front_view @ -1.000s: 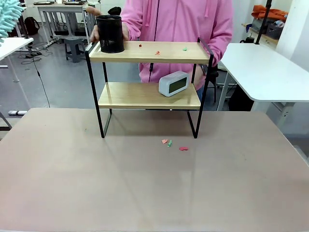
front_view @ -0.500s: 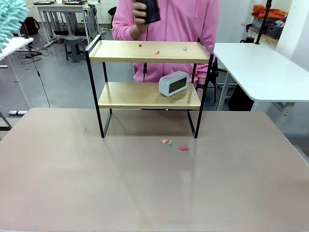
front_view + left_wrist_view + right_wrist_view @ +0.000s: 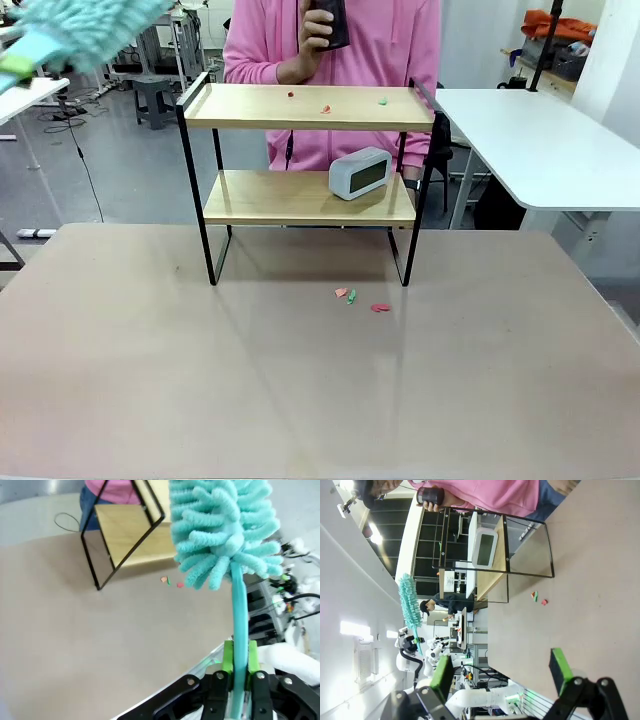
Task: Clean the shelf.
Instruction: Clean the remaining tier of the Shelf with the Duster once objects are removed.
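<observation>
Well beyond the left claw (image 3: pixel 240 655), gripping a duster (image 3: pixel 220 525), stands the shelf (image 3: pixel 125 525).

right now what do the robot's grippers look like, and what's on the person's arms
Both the left gripper and the right gripper have black jointed fingers with silver bolts at the pivots and bright green pads at the tips. The person wears a pink top with long sleeves.

Robotics lab: white worktables (image 3: pixel 540 140), floor cables (image 3: pixel 88 175), grey stool (image 3: pixel 152 95).
</observation>
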`<state>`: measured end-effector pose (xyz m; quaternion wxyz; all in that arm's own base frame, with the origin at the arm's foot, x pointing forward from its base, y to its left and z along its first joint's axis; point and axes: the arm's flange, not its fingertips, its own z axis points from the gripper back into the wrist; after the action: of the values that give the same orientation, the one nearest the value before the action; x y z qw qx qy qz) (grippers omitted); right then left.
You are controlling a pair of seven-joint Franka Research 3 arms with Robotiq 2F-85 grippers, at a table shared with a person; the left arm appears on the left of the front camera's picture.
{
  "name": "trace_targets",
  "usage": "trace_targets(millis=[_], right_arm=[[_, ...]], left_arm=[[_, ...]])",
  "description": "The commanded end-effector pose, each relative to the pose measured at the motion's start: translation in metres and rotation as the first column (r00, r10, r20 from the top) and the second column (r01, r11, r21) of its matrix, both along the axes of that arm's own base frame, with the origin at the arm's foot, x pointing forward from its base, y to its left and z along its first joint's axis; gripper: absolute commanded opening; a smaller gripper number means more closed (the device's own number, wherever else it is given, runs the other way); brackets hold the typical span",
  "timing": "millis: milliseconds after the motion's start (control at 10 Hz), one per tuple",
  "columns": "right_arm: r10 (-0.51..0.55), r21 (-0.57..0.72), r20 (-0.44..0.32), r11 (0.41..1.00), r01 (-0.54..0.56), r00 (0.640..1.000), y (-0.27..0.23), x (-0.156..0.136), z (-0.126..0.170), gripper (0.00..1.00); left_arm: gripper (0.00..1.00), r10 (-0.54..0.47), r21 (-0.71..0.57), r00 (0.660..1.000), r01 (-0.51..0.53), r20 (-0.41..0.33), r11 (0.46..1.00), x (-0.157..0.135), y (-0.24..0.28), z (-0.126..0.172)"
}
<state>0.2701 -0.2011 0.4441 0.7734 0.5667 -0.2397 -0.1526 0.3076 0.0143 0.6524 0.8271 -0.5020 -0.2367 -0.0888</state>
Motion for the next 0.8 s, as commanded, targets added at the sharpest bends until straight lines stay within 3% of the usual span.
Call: trace_targets(millis=[0, 100, 500, 600, 700], right_arm=[[-0.005, 0.006, 0.035, 1.000, 0.005, 0.999, 0.000, 0.003, 0.001, 1.00], [-0.005, 0.006, 0.035, 1.000, 0.005, 0.999, 0.000, 0.003, 0.001, 1.00], [-0.005, 0.006, 0.035, 1.000, 0.005, 0.999, 0.000, 0.003, 0.001, 1.00], [-0.005, 0.006, 0.035, 1.000, 0.005, 0.999, 0.000, 0.003, 0.001, 1.00], [-0.005, 0.006, 0.035, 1.000, 0.005, 0.999, 0.000, 0.003, 0.001, 1.00]], left_arm=[[0.12, -0.028, 0.054, 1.000, 0.028, -0.002, 0.998, 0.013, -0.035, 0.014], [0.12, 0.000, 0.000, 1.000, 0.000, 0.000, 1.000, 0.000, 0.000, 0.000], [0.12, 0.001, 0.016, 1.000, -0.001, -0.008, 1.000, 0.006, -0.009, 0.004], [0.12, 0.167, 0.119, 0.986, -0.165, -0.009, 0.979, -0.004, -0.025, 0.013], [0.12, 0.235, 0.198, 0.972, -0.228, -0.013, 0.953, 0.003, -0.046, 0.023]])
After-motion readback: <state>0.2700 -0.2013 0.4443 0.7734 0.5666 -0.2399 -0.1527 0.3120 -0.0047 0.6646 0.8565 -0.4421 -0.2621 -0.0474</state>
